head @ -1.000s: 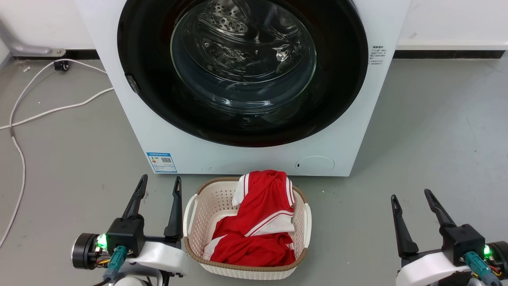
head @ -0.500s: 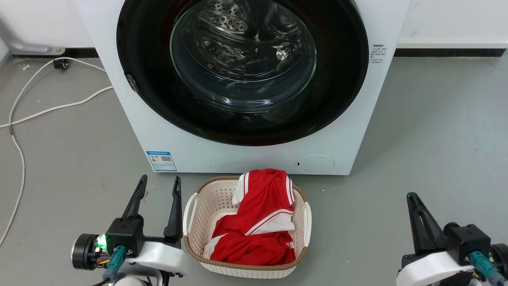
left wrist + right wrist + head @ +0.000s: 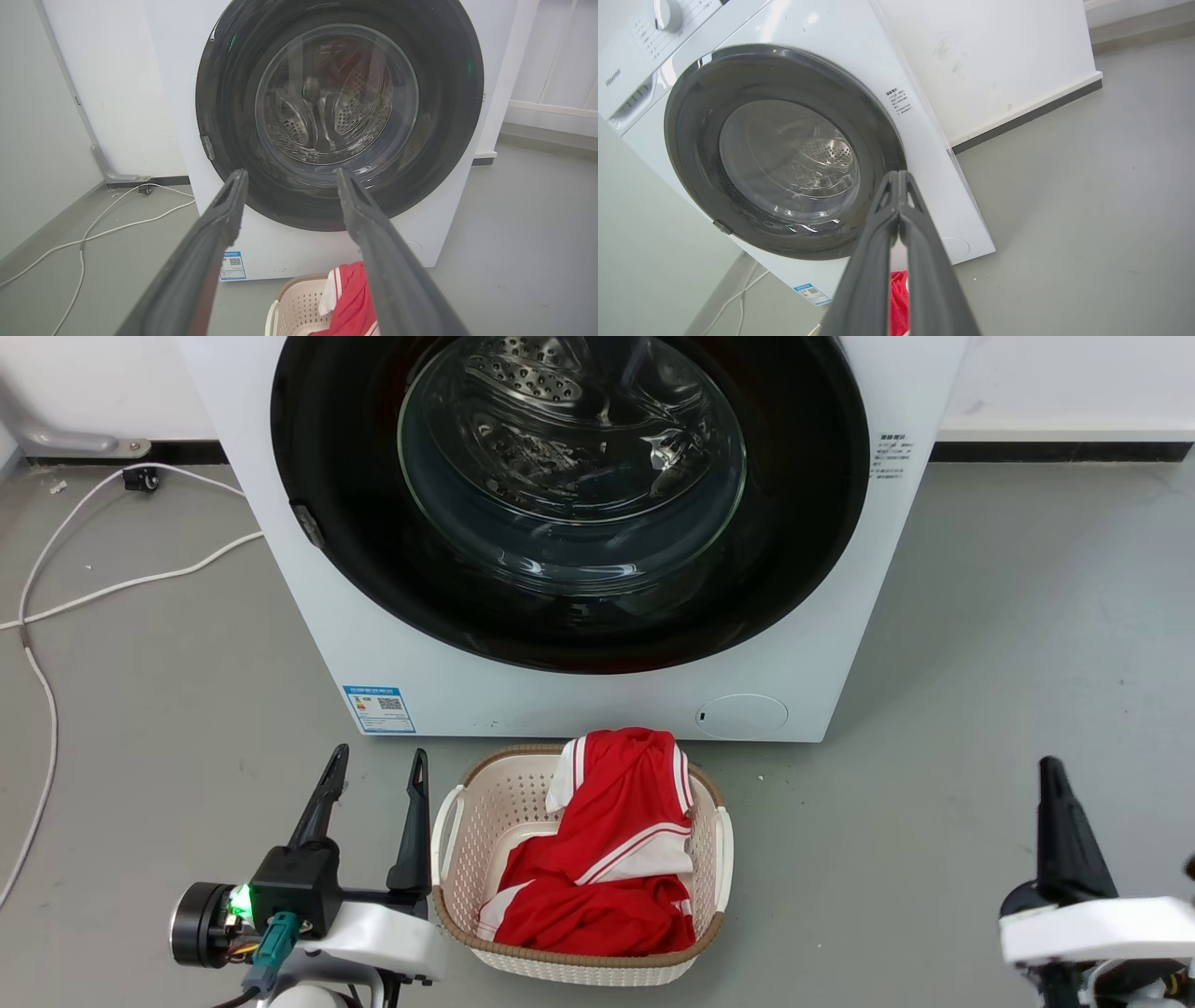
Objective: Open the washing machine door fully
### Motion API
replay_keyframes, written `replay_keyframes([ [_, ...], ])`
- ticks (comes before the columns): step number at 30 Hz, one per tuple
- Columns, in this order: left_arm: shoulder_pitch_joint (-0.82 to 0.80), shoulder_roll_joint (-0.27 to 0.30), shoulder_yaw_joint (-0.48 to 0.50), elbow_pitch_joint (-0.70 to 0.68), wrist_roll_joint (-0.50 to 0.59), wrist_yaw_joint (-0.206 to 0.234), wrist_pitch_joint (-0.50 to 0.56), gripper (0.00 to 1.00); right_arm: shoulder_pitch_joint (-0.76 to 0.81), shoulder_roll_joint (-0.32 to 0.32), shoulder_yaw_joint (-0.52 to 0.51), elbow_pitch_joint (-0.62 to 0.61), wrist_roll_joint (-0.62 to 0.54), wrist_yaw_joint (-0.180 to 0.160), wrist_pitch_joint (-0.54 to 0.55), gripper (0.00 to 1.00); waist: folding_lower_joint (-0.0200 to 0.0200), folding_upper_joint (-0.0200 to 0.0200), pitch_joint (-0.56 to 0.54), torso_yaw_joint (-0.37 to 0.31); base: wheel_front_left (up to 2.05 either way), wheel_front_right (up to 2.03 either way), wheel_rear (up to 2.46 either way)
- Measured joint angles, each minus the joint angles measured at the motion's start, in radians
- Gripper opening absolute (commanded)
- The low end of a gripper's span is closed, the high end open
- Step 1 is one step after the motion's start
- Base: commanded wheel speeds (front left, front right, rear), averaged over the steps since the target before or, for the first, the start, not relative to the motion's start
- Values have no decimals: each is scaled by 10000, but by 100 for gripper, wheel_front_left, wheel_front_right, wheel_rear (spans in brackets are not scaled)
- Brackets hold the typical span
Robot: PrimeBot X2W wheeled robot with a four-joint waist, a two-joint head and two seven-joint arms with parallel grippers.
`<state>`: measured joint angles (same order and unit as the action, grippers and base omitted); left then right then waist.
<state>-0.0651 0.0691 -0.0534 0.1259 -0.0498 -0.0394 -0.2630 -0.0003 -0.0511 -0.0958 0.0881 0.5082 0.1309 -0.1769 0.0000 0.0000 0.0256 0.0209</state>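
The white washing machine [image 3: 420, 691] takes up the top centre of the head view and stands on a grey floor [image 3: 980, 663]. The washing machine door [image 3: 569, 495], a glossy black disc with a bulging glass centre, lies closed and flat against the machine's front; the steel drum shows through the glass. Below it, at bottom centre, a cream basket [image 3: 448, 840] sits just in front of the machine with a red and white garment [image 3: 607, 859] piled in it.

At lower left the left gripper [image 3: 378, 754] hangs beside the basket, its fingers spread wide with nothing between them; the left wrist view shows the same gap [image 3: 289, 171]. At lower right the right gripper [image 3: 1052, 767] has its fingers pressed together and empty, as seen in the right wrist view [image 3: 899, 175]. Both are well apart from the door.

A white cable [image 3: 131, 583] trails across the left floor. A small round white flap [image 3: 741, 717] and a blue label [image 3: 378, 709] mark the machine's lower front.
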Motion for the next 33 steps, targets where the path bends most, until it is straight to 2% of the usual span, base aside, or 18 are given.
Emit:
replay_keyframes([
  [7, -3, -8, 6, -58, 0, -36, 0, 100, -1103, 4, -102, 905, 7041, 0, -228, 0, 0, 0, 122, -29, 0, 0, 0],
  [12, -88, 10, 21, -178, 17, -44, 0, 100, -2362, 4, -510, 1440, 11417, -2, 537, 0, 0, 0, 328, -74, 0, 0, 0],
  [15, -260, 21, 38, -286, 17, -63, 0, 100, -3214, -33, -953, 2038, 12748, 0, 1047, 0, 0, 0, 506, -76, 0, 0, 0],
  [19, -481, 15, 35, -422, 10, -134, 0, 100, -4483, -679, -1127, 3124, 13879, -2, 1388, 0, 0, 0, 816, -12, 0, 0, 0],
  [25, -778, 2, 4, -637, -19, -217, 0, 100, -6724, -1977, -529, 4706, 14596, -2, 1661, 0, 0, 0, 1371, 132, 0, 0, 0],
  [30, -1071, -17, -33, -849, -44, -290, 0, 100, -8671, -3078, 437, 5967, 14613, -2, 1689, 0, 1, 0, 1860, 296, 0, 0, 0],
  [33, -1164, -23, -59, -947, -44, -316, 0, 100, -9797, -3509, 1264, 6730, 14493, -2, 1877, 0, 0, 0, 2126, 397, 0, 0, 0],
])
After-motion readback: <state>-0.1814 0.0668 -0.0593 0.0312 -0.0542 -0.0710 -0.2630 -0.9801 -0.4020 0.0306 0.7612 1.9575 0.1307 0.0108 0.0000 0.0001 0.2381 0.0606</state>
